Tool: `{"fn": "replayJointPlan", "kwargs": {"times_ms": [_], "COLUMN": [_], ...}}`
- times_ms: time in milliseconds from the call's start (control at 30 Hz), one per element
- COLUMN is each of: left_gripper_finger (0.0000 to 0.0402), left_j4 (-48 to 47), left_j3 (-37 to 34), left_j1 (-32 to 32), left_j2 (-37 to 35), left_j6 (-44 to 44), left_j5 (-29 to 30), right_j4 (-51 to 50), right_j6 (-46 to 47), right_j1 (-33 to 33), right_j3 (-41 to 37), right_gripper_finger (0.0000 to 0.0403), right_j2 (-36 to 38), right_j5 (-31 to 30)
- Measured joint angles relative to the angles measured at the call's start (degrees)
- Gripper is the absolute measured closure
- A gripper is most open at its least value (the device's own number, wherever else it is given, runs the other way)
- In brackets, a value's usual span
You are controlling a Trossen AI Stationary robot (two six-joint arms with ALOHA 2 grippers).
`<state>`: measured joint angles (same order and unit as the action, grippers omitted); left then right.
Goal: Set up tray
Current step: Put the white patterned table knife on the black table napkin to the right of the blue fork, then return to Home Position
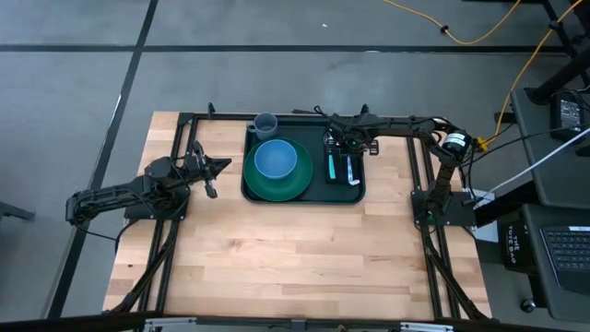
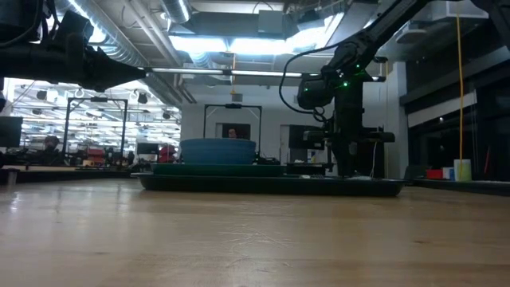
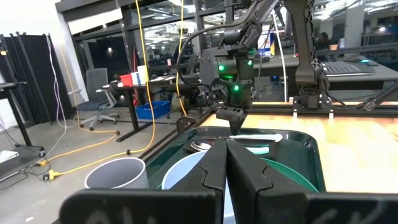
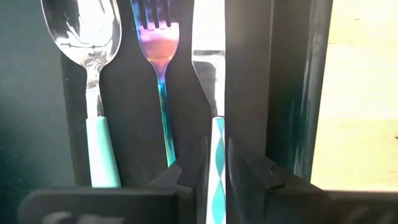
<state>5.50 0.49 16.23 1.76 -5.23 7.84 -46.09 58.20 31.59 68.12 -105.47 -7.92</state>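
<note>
Dark right gripper (image 1: 350, 150) low over tray (image 1: 355, 195)

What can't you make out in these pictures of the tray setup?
- Knife handle end: right wrist view, cut off by the bottom edge between the right tool fingers.
- Cutlery: low view, hidden behind the tray rim.
- Cup contents: left wrist view, angle too low.
- Bowl: partly hidden by the left tool.

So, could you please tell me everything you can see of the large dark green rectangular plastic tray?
The large dark green rectangular plastic tray lies flat at the far middle of the wooden table, with rounded corners and a raised rim. It carries a round green plate with a blue bowl, a grey cup and, at its right end, cutlery on a black mat. The right gripper hangs over that cutlery.
</note>
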Motion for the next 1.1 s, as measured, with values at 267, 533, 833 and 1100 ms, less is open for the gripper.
{"fn": "replayJointPlan", "kwargs": {"times_ms": [267,533,833,1100], "left_gripper_finger": [0.0398,0.0394,0.0395,0.0397], "left_j4": [0.0,0.0,0.0,0.0], "left_j3": [0.0,0.0,0.0,0.0], "left_j1": [0.0,0.0,0.0,0.0], "left_j2": [0.0,0.0,0.0,0.0], "left_j6": [0.0,0.0,0.0,0.0], "left_j5": [0.0,0.0,0.0,0.0], "right_j4": [0.0,-0.8,-2.7,4.1], "right_j6": [-0.3,-4.2,-16.4,-29.0], "right_j1": [0.0,1.7,-0.3,-6.6], "right_j3": [0.0,0.1,0.2,-8.3], "right_gripper_finger": [0.0310,0.0309,0.0309,0.0382], "right_j2": [0.0,4.3,15.1,22.6], "right_j5": [0.0,3.9,0.1,-11.3]}}
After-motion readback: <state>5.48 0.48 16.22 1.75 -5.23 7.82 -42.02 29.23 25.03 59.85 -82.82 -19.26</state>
